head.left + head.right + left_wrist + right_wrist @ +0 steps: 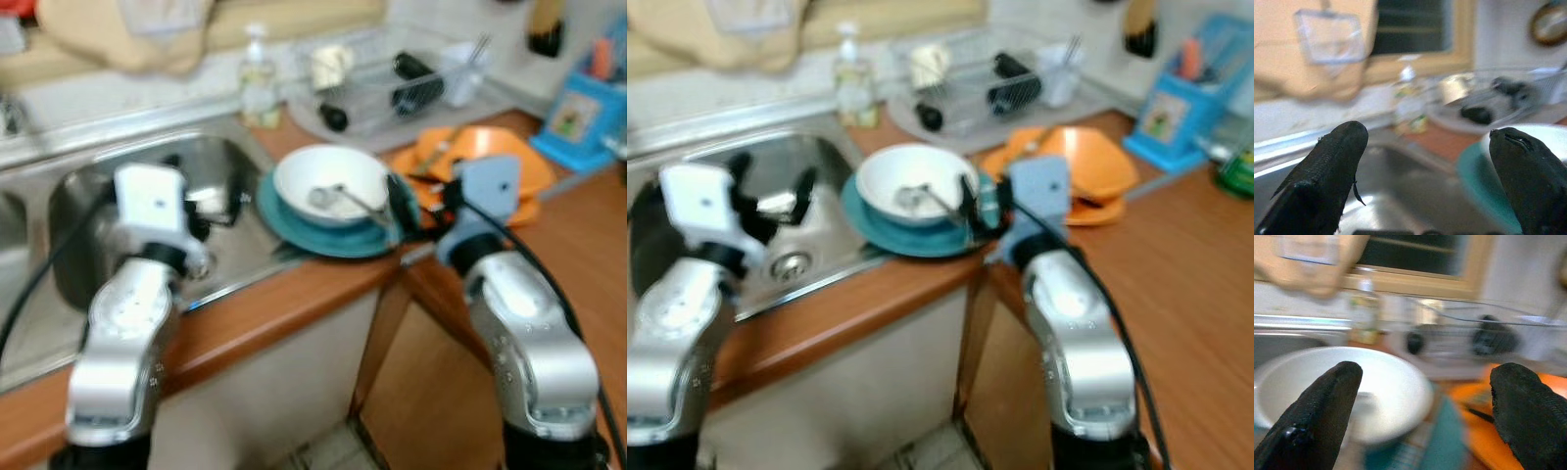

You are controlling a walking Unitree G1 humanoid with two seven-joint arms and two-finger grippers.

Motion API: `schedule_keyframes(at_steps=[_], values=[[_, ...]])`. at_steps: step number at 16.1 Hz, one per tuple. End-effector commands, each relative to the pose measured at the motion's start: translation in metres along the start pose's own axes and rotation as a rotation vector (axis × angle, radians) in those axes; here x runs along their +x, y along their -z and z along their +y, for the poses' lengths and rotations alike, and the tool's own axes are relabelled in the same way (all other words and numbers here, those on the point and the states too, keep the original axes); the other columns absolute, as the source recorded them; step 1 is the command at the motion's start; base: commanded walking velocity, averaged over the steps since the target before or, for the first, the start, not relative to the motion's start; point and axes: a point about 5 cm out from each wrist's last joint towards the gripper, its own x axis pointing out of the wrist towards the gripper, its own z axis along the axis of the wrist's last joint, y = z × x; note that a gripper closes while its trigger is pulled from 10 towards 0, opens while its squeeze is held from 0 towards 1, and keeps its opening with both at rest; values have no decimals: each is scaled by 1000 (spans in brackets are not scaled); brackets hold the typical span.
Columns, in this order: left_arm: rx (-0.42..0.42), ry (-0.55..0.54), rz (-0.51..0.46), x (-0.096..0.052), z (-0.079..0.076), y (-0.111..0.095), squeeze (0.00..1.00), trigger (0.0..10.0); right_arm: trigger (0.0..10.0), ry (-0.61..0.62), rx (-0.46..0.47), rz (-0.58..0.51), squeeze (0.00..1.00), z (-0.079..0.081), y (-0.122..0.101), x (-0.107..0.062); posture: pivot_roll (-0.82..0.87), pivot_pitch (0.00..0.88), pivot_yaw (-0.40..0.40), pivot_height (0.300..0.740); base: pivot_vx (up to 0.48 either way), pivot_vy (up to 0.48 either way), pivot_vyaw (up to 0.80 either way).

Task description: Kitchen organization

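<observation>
Right gripper (404, 208) hovers at the near right edge of the teal plate (294, 230), fingers spread wide, holding nothing. Wrist view: one black fingertip (1337, 387) in front of the white bowl (1327, 387), the other over toward the orange dish (1479, 406); whether either touches the plate cannot be told through the blur.

Left gripper (217, 201) hangs over the steel sink (98, 211), just left of the plate, fingers also parted wide, empty. Its wrist view shows the basin between the two fingers (1327, 166), plate rim and bowl edge beside the far finger.

White bowl sits on the teal plate, on the wooden counter (294, 299) at the sink's right edge. A spoon (338, 199) lies inside the bowl. Bowl lies between the two grippers, nearer the right one.

Behind: soap bottle (259, 83) on the counter at the sink's back corner, wire dish rack (392, 83) with a cup and dark items, blue holder (583, 117) at far right. All frames soft with blur.
</observation>
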Motion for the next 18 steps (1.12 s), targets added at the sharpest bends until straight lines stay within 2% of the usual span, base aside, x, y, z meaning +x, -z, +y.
schedule_keyframes(at_steps=[1, 4, 5, 6, 8, 10, 12, 16, 18], values=[[-4, 11, 3, -4, 1, -2, 0, 10000, 10000, 21, 12, -34, 0, -5, -8, -3, -15, 0, 27, 740, 0, 0, 0], [-11, 16, 14, -6, 2, -4, 0, 10000, 10000, 2, 36, -61, 0, -9, -17, -5, -16, 0, 34, 740, 0, 0, 0], [-6, 36, 27, -5, 1, -2, 0, 10000, 10000, -39, 53, -70, 0, -9, -20, -5, -18, 0, 36, 740, 0, 0, 0], [-1, 44, 45, -4, 1, 1, 0, 10000, 10000, -41, 20, -91, 0, -12, -24, -4, -21, 0, 36, 740, 0, 0, 0], [-1, 55, 72, -1, 0, 7, 0, 10000, 10000, -62, 45, -93, 0, -17, -27, -2, -23, 0, 36, 740, 0, 0, 0], [8, 67, 90, 3, -2, 11, 0, 10000, 10000, -123, 28, -54, 0, -18, -24, -2, -28, 0, 37, 740, 0, 0, 0], [0, 60, 80, 7, -4, 10, 0, 10000, 10000, -91, 8, -5, 0, -22, -17, -1, -26, 0, 36, 740, 0, 0, 0], [3, 36, 75, 6, -9, 11, 0, 10000, 10000, -18, 73, 20, 0, -27, -9, -2, -24, 0, 36, 740, 0, 0, 0], [-1, 44, 68, 7, -11, 10, 0, 10000, 10000, 14, 63, 25, 0, -26, -5, -4, -23, 0, 35, 740, 0, 0, 0]])
